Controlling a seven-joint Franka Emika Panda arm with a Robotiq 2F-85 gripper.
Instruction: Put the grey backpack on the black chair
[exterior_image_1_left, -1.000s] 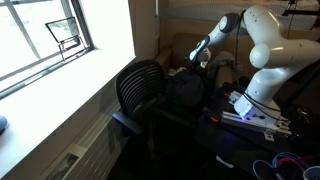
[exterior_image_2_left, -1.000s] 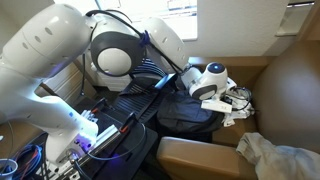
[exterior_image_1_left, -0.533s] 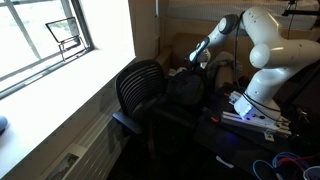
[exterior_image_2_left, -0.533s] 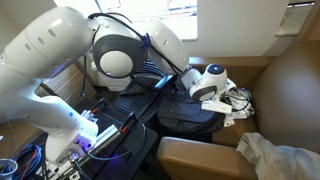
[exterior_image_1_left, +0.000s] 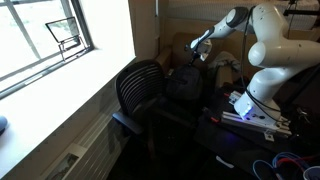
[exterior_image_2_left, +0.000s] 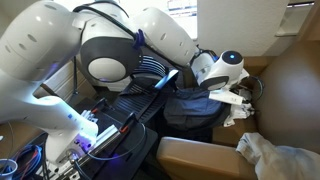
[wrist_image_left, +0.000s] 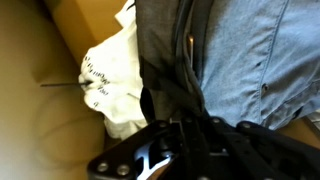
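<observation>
The grey backpack (exterior_image_1_left: 185, 88) stands dark and upright just beside the slatted back of the black chair (exterior_image_1_left: 138, 88). In the other exterior view the backpack (exterior_image_2_left: 192, 112) sits below the arm, in front of the chair (exterior_image_2_left: 148, 72). My gripper (exterior_image_1_left: 201, 46) hangs above the backpack's top. In the wrist view the grey fabric (wrist_image_left: 250, 50) fills the right side and a black strap (wrist_image_left: 190, 70) runs down into the gripper (wrist_image_left: 190, 135), which is shut on it. The strap looks pulled taut.
A white printed cloth or bag (wrist_image_left: 112, 75) lies against a brown surface beside the backpack. The window and sill (exterior_image_1_left: 50, 60) flank the chair. A blue light (exterior_image_1_left: 245, 110) is on the arm's base, with cables near it. A pale cloth (exterior_image_2_left: 275, 155) lies on brown furniture.
The gripper has shut on the backpack's strap and risen, drawing the top of the backpack upward. The arm's wrist sits higher in both exterior views.
</observation>
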